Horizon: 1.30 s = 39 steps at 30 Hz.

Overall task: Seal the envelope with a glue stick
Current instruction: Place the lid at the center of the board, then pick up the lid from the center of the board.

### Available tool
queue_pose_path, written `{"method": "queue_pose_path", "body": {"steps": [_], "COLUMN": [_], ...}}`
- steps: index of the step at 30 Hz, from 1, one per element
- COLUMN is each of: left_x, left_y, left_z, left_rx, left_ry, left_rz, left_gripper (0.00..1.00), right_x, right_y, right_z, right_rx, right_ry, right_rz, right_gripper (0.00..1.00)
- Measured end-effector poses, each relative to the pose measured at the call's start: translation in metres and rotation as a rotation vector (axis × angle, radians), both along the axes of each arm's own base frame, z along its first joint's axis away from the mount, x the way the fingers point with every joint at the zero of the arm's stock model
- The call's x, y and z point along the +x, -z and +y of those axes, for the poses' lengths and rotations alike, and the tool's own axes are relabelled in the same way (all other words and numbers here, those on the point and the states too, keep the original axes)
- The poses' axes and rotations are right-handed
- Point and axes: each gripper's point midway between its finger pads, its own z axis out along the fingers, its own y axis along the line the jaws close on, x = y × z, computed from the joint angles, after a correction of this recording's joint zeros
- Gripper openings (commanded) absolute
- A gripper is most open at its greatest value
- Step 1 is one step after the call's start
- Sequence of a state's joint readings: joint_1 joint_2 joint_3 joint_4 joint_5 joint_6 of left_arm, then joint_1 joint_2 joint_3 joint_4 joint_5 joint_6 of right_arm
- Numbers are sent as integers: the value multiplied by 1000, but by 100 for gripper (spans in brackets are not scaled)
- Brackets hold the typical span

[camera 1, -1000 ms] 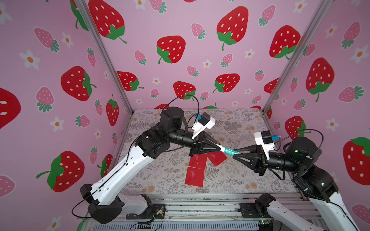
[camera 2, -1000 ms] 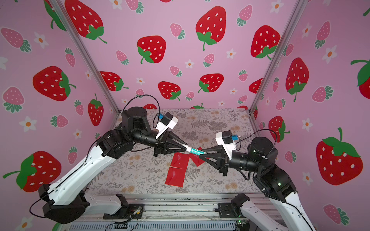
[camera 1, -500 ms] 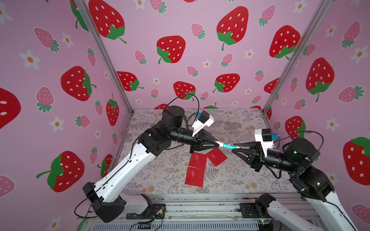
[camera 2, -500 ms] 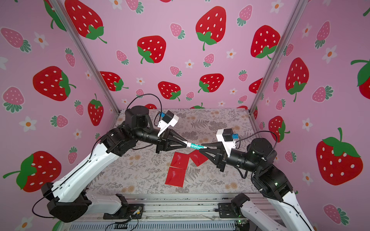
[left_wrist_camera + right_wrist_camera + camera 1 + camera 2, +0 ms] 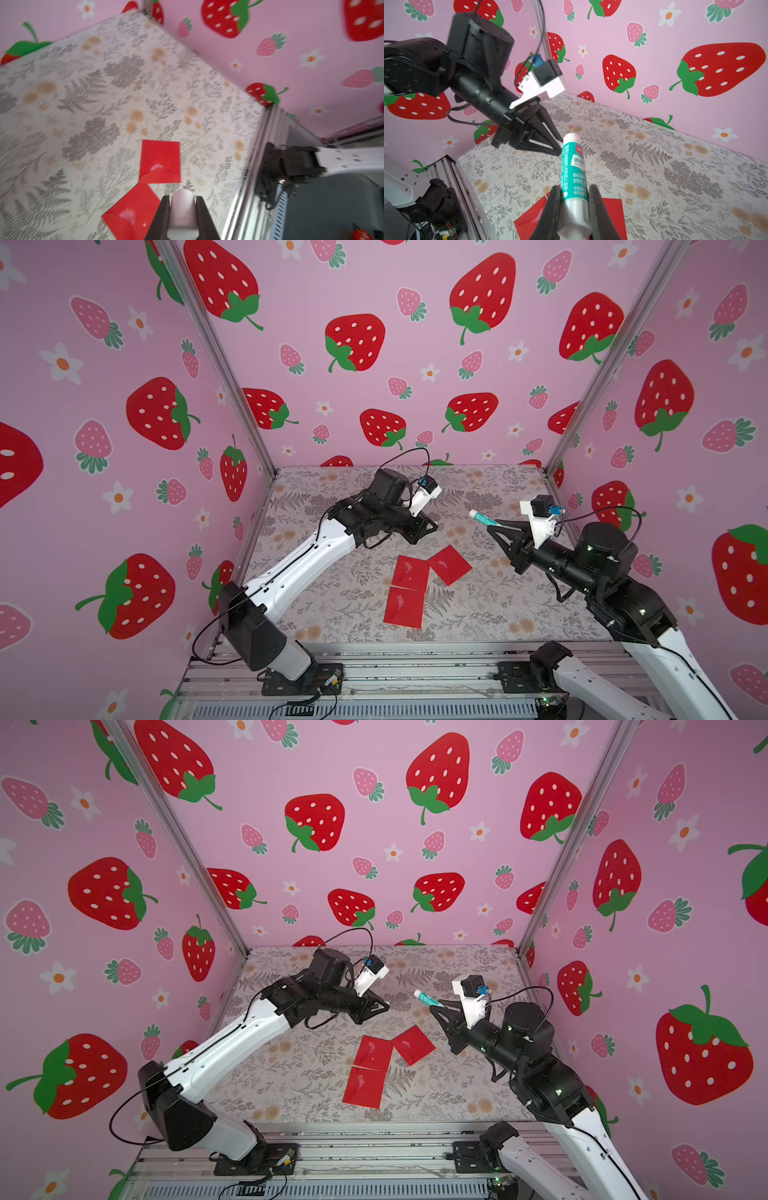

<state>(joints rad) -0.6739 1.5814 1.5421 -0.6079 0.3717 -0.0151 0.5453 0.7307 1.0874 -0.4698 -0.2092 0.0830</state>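
Pulled apart since mid-air meeting, with cap (image 5: 182, 207) pinched in left gripper (image 5: 434, 526), glue stick (image 5: 572, 158) clamped in right gripper (image 5: 574, 187). Tilt tip down; stroke envelope (image 5: 449, 564) flap lightly.

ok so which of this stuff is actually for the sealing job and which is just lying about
For the job:
- glue stick, uncapped, held in the right fingers
- white cap, held in the left fingers
- red envelopes, flat on the table

Just there:
- floral table cover
- strawberry walls
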Motion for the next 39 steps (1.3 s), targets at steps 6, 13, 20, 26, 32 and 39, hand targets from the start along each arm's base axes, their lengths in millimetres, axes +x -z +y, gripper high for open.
{"method": "queue_pose_path", "body": {"steps": [6, 13, 20, 26, 32, 39], "left_x": [76, 87, 88, 84, 74, 79], "left_y": [133, 221, 247, 247, 244, 222], "left_z": [68, 100, 106, 108, 115, 115], "left_rx": [323, 538, 579, 572, 574, 498], "left_ry": [-365, -501, -535, -545, -551, -566], "left_rz": [151, 232, 237, 239, 250, 238], "left_gripper": [0, 0, 5, 26, 33, 35], "right_x": [10, 16, 16, 15, 17, 17], "right_y": [17, 31, 31, 31, 36, 37], "right_z": [0, 0, 0, 1, 5, 7], "right_rx": [-26, -38, -28, -17, -17, -9], "right_ry": [19, 22, 17, 11, -1, -11], "right_rz": [45, 83, 90, 104, 125, 141], "right_gripper": [0, 0, 0, 0, 0, 0]}}
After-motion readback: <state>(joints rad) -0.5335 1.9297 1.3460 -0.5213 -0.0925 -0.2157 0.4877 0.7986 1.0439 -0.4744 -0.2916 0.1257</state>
